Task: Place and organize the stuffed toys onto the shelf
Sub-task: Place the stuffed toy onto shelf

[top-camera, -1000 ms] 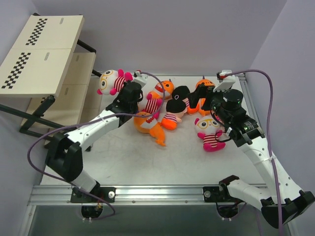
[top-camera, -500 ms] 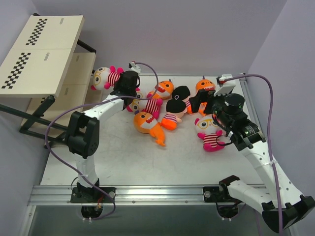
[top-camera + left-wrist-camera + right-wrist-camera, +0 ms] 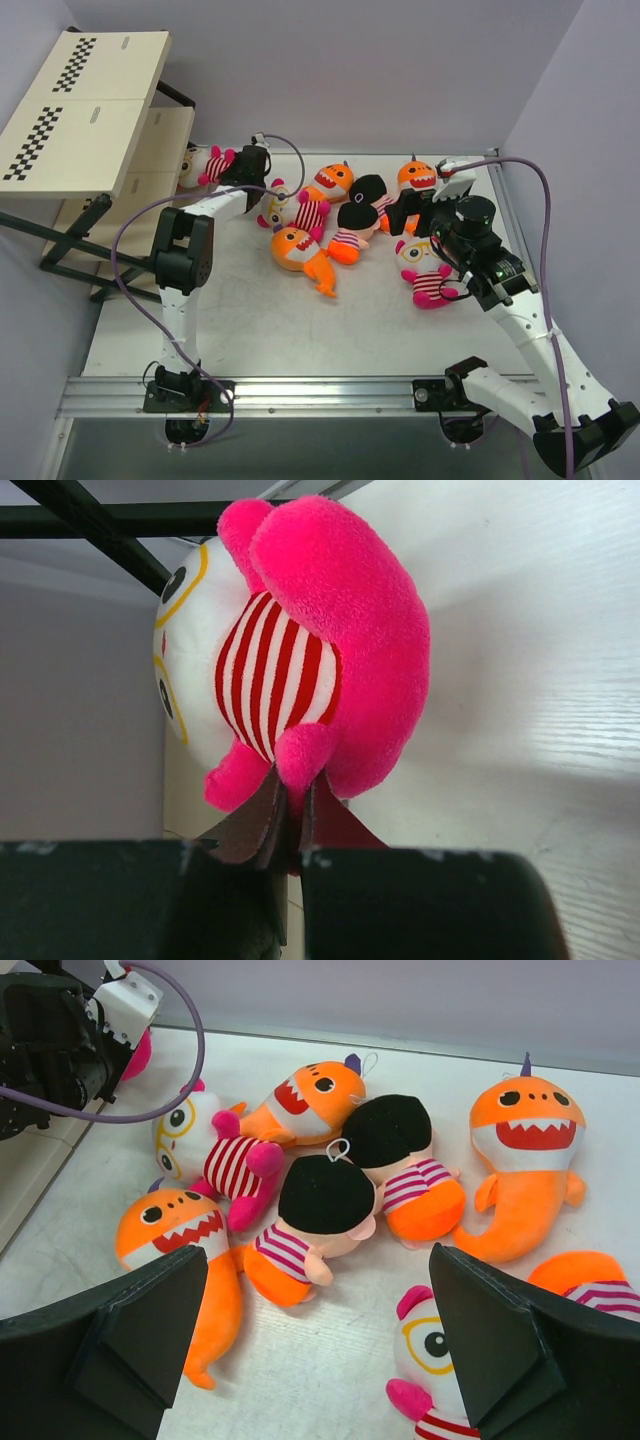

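Pale lilac walls close in a white table (image 3: pixel 250 330), and the shelf (image 3: pixel 90 110) stands off its 10 o'clock corner in the overhead view, checkerboard strips on its top boards. The left gripper (image 3: pixel 240 165) is reached out to that corner, its jaws pinched nearly together on a pink limb of a striped doll (image 3: pixel 290 650). From the fingers the doll lies toward 9 o'clock, its long axis running straight away from them, head outermost, at the edge of a lower board. This arm is plainly the nearer one, so letting go there looks like its job. Whether the doll already rests on the board I cannot tell: the top boards cover most of the lower tiers, and the wrist view shows only a pale grained surface beside it. The right gripper (image 3: pixel 408 212) hangs at 2 o'clock with jaws spread wide and empty, above the loose pile of toys (image 3: pixel 340 215). One more striped toy (image 3: pixel 590 1280) is cut off beside its finger.
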